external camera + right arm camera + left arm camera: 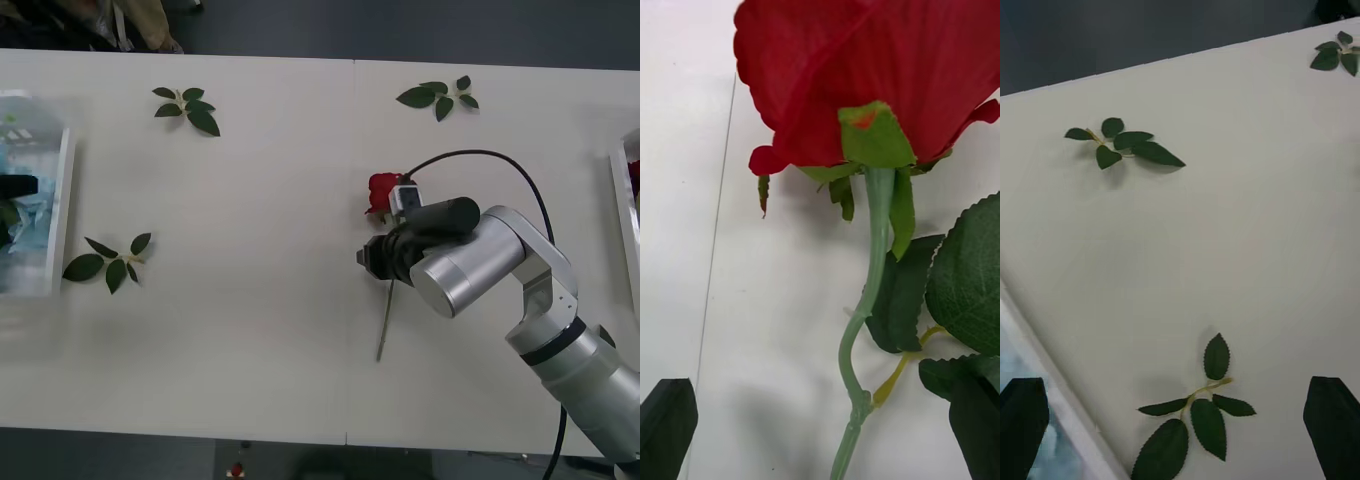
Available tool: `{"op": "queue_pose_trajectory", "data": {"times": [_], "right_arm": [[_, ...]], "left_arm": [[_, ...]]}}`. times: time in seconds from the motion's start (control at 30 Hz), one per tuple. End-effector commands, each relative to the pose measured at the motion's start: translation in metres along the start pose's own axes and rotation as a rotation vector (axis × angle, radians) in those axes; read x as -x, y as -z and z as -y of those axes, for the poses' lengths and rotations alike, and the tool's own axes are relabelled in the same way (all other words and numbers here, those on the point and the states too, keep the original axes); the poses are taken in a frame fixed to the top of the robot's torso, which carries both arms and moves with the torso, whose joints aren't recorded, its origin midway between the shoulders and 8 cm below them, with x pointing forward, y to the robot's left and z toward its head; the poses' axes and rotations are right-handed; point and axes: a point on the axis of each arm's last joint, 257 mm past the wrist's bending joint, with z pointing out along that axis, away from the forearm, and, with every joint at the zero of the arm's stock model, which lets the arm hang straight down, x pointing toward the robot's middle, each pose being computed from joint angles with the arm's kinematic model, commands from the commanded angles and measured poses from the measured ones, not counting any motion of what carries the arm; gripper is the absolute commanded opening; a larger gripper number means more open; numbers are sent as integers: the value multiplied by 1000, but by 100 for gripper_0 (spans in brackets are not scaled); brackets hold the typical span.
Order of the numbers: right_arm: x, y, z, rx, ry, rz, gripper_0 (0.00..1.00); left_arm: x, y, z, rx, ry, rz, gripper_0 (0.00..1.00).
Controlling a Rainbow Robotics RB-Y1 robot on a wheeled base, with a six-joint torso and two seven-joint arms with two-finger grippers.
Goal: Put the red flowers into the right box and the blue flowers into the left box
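Front view puts the table (300, 350) largest, the right gripper (372, 256) low over the lone red rose (383, 192) near its middle, well apart from the right box (626, 215). Fingers spread astride the stem; closing off-centre could pinch leaves. Left gripper (1180, 427) spread above the left box (60, 200).

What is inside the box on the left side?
Pale blue flowers with green leaves lie in the left box. A dark shape covers part of them, and the frame edge cuts off the rest.
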Motion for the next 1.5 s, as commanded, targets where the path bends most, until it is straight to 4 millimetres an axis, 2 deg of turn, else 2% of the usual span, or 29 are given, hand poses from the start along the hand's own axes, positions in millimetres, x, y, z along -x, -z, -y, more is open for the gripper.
{"op": "queue_pose_trajectory", "data": {"times": [0.03, 0.3, 0.37, 0.4, 0.47, 0.5, 0.57, 0.6, 0.63, 0.9, 1.03, 1.23, 1.5], "right_arm": [[9, -3, -19, 37, -52, 30, 99], [1, -16, -21, 49, -48, 32, 97], [0, -17, -22, 49, -44, 31, 92], [0, -17, -22, 49, -42, 31, 86], [-1, -17, -24, 50, -40, 30, 62], [-1, -17, -24, 48, -38, 30, 55], [-1, -17, -25, 46, -39, 29, 26], [-1, -17, -25, 48, -39, 29, 18], [-1, -17, -24, 45, -38, 29, 1], [1, -17, -21, 39, -42, 35, 0], [11, -11, -17, 52, -69, 42, 0], [24, 17, -1, 29, -68, 31, 0], [46, 71, 20, 27, -118, 19, 0]], "left_arm": [[8, -24, 28, -65, -89, 44, 100], [13, -71, 94, -220, -61, 127, 100], [16, -80, 113, -255, -64, 149, 100], [17, -82, 118, -264, -67, 154, 100], [19, -89, 136, -290, -93, 166, 100], [19, -92, 140, -296, -99, 166, 100], [19, -99, 158, -326, -126, 169, 100], [19, -100, 161, -332, -130, 171, 100], [20, -104, 167, -341, -135, 175, 100], [28, -136, 208, -390, -192, 183, 100], [38, -152, 231, -412, -209, 199, 100], [48, -173, 257, -412, -275, 193, 100], [50, -181, 252, -346, -397, 132, 100]]}}
